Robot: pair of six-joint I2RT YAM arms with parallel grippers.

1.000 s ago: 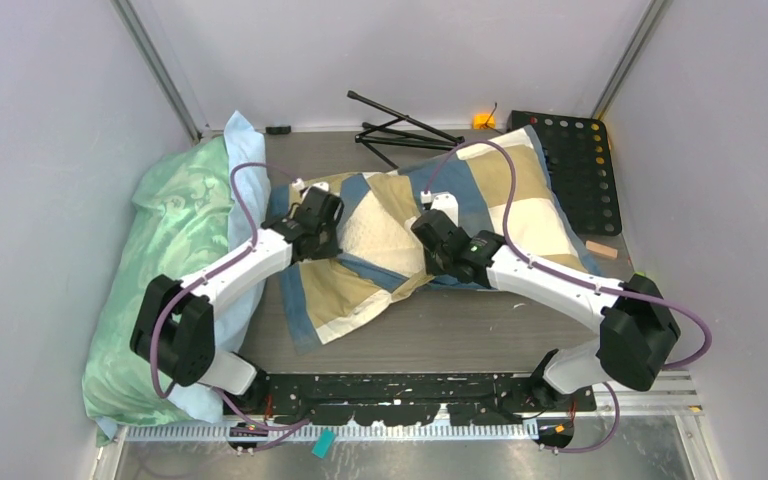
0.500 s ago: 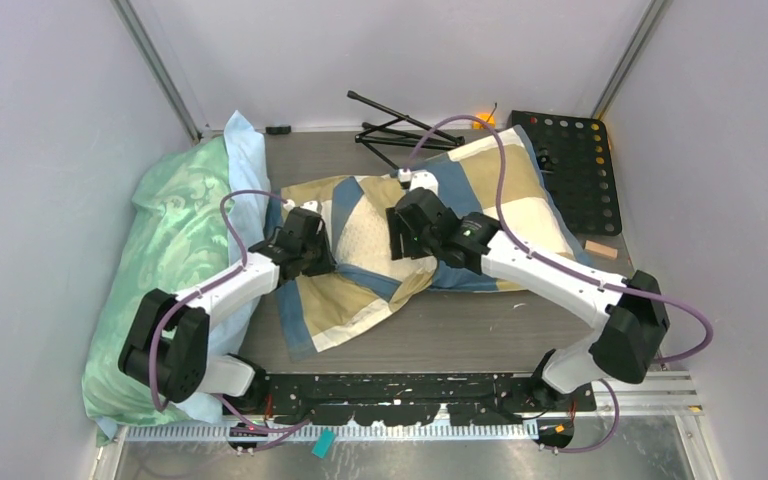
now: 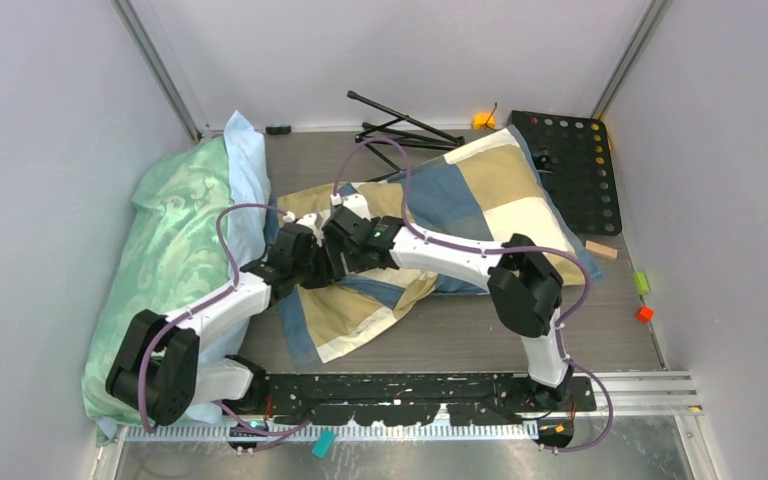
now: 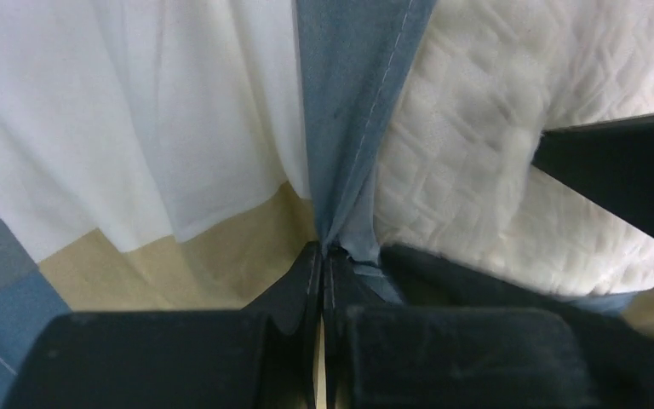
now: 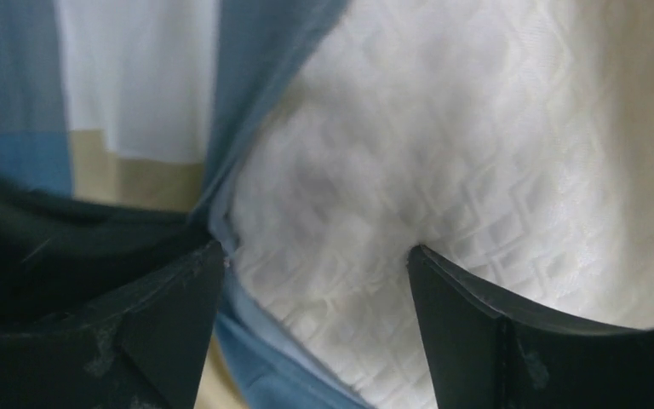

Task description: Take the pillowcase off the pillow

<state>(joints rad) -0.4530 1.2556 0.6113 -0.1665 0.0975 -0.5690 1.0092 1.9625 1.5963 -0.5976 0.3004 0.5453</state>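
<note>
Contact at the seam: left gripper (image 4: 324, 266) clenches a blue fold of the pillowcase (image 4: 351, 128), while right gripper (image 5: 315, 281) gapes wide over the exposed, quilted pillow (image 5: 451, 153).

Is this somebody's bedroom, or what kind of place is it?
Not a bedroom, more likely a robot test booth: plain grey walls box in a table, and the left arm and right arm are bolted to a rail at its edge.
</note>
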